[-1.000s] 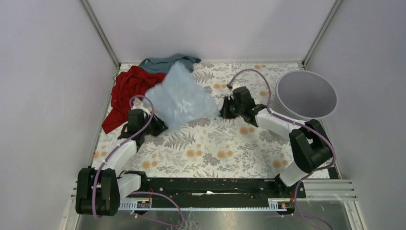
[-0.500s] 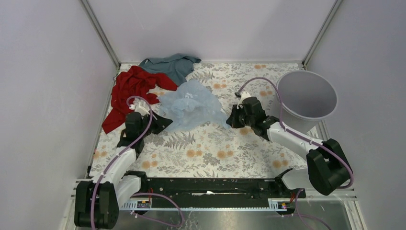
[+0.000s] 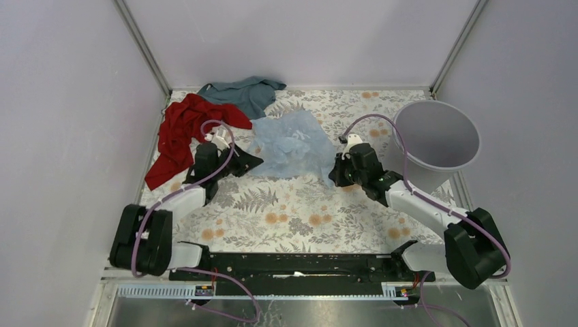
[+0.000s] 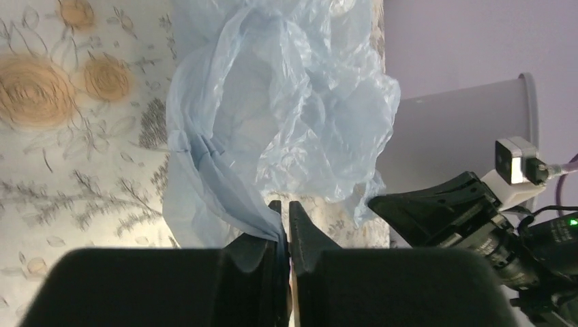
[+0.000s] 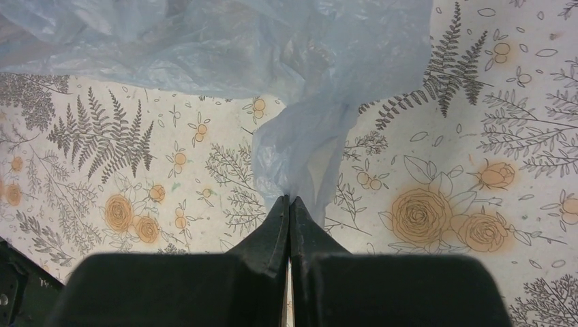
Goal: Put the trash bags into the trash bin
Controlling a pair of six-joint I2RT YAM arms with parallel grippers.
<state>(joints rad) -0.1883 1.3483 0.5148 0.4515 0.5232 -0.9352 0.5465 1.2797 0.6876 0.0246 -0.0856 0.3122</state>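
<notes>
The pale blue, crinkly trash bag hangs crumpled between my two grippers over the middle of the floral table. My left gripper is shut on its left edge; in the left wrist view the film runs into the closed jaws of that gripper. My right gripper is shut on its right edge; in the right wrist view the bag funnels into the closed tips of that gripper. The light grey trash bin stands at the right rear, tilted, its mouth open, and also shows in the left wrist view.
A red cloth lies at the left rear and a teal-grey cloth behind it. Lavender walls close in the table on three sides. The right arm shows in the left wrist view.
The bag has dropped from a spread, raised sheet to a low crumpled bunch and shifted right. Both grippers have moved with it, the left one rightward and nearer the right one.
</notes>
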